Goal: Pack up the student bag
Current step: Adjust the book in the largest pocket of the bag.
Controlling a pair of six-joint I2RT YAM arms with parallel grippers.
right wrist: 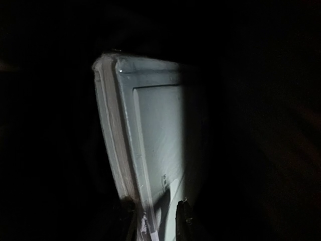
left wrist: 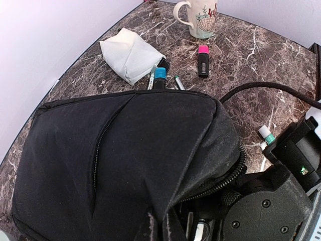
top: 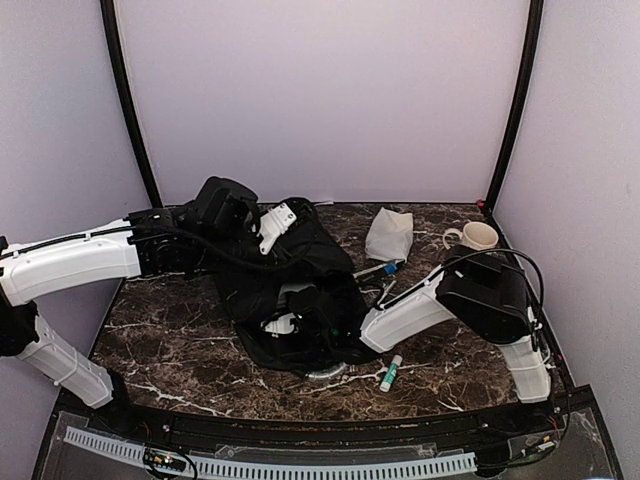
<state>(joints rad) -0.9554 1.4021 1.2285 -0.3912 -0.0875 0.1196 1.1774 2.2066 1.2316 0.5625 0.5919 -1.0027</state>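
The black student bag (top: 290, 280) lies in the middle of the table and fills the left wrist view (left wrist: 125, 150), its zipper opening gaping at the lower right. My left gripper (top: 274, 226) is shut on a fold of the bag's fabric (left wrist: 160, 223) and holds the flap up. My right gripper (top: 305, 322) is inside the bag's opening. In the dark right wrist view it (right wrist: 155, 221) is open, its fingers on either side of the near edge of a pale book (right wrist: 150, 135) inside the bag.
A white folded packet (top: 388, 235) (left wrist: 130, 52), a mug (top: 478, 236) (left wrist: 198, 17), several pens (top: 378, 268) (left wrist: 160, 78) and a pink-capped marker (left wrist: 202, 60) lie behind the bag. A green-capped stick (top: 390, 373) (left wrist: 266, 135) lies near the front right.
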